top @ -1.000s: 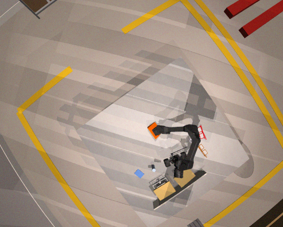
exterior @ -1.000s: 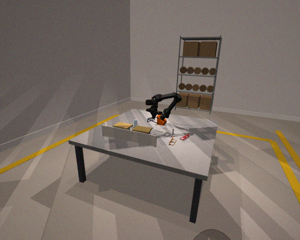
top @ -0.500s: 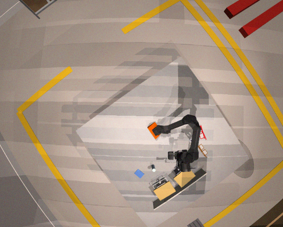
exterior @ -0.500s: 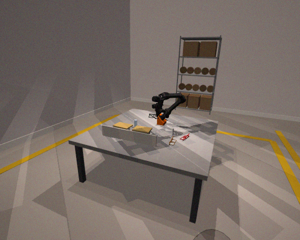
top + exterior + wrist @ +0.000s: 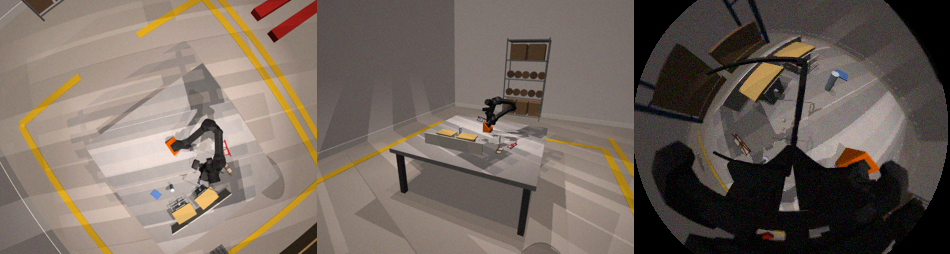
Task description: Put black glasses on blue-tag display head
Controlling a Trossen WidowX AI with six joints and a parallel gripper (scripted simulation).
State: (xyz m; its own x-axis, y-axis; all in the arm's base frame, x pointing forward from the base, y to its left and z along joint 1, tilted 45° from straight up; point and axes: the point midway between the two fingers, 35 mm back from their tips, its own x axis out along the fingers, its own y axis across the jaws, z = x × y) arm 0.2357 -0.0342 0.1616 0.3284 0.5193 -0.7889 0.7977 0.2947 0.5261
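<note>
The black glasses [image 5: 480,119] [image 5: 800,100] are in the air, held above the table. In the wrist view one long dark bar rises from the fingertips, with thin arms going left from it. My gripper [image 5: 791,147] is shut on the black glasses. The two display heads are mostly hidden under yellow boards [image 5: 206,198] [image 5: 184,213]; dark parts of them show at the boards' far edges. A flat blue square [image 5: 155,194] [image 5: 841,75] lies beyond the left board. I cannot tell which head bears the blue tag. The glasses are clear of both boards.
A pale blue cylinder [image 5: 171,188] [image 5: 460,129] [image 5: 832,81] stands near the blue square. Red glasses [image 5: 512,144] and orange-brown glasses [image 5: 499,150] [image 5: 741,144] lie on the table. A long upright panel [image 5: 453,143] runs in front of the boards. The arm's orange base [image 5: 487,127] stands on the table.
</note>
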